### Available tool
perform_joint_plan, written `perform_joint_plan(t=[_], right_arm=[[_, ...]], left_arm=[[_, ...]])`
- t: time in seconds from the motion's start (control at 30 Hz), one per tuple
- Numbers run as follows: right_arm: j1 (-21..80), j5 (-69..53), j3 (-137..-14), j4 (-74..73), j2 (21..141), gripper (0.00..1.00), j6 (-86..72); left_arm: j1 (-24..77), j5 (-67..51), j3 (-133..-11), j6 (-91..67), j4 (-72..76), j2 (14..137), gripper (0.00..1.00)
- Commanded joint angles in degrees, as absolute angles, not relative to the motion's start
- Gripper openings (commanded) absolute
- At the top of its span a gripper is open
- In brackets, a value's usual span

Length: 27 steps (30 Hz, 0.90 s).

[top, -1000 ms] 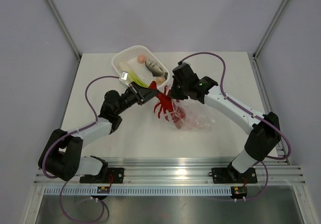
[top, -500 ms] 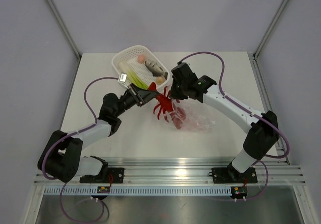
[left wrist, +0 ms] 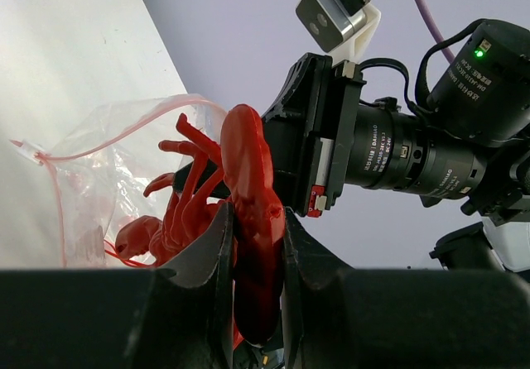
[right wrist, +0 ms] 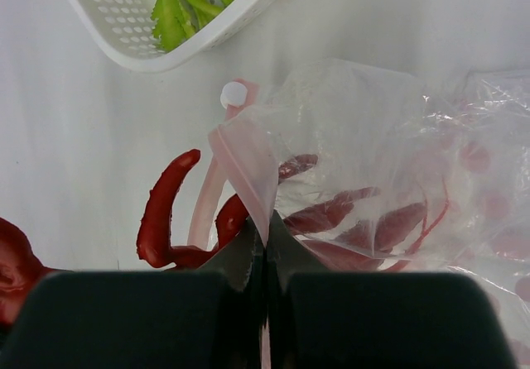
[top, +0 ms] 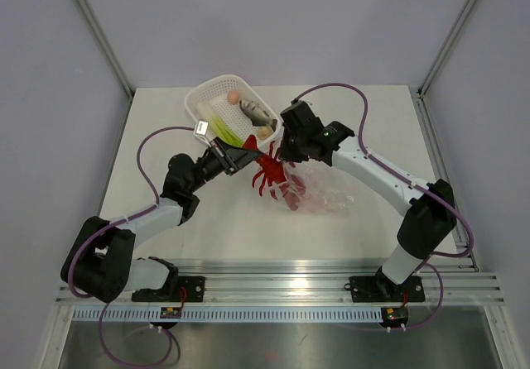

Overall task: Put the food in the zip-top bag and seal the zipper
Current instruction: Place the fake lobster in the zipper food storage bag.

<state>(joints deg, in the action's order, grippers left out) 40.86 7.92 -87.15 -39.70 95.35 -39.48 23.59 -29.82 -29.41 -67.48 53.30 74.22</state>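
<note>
From above, the left gripper (top: 247, 155) holds the red lobster (top: 269, 174) at the left-facing mouth of the zip-top bag (top: 327, 194), its length pointing in. Left wrist: the fingers (left wrist: 205, 253) clamp its body, claws inside. Right wrist: the right gripper (right wrist: 265, 237) is pinched tight on the bag's upper lip.

Open bag (top: 327, 194) mouth — lobster (top: 267, 170) crowds it, basket (top: 224, 78) near.
</note>
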Motion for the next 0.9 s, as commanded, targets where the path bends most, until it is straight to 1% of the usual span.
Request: perform_joint_plan(t=[0.0, 0.27, 0.47, 0.87], right_arm=[[40.61, 8.97, -90.7, -37.79, 95.98, 0.0, -39.29], [40.61, 8.44, -91.58, -37.35, 95.89, 0.0, -38.59], [40.61, 9.49, -91.76, -37.79, 95.71, 0.0, -38.58], [40.34, 9.67, -91.76, -37.44, 95.71, 0.0, -38.85]], left_arm=[[23.99, -33.75, -30.06, -67.5, 59.5, 72.95, 0.0], [23.99, -36.12, -31.2, -67.41, 59.41, 75.5, 0.0], [23.99, -37.44, -30.15, -67.5, 62.75, 75.85, 0.0], [23.99, -40.68, -29.27, -63.9, 59.77, 75.67, 0.0]])
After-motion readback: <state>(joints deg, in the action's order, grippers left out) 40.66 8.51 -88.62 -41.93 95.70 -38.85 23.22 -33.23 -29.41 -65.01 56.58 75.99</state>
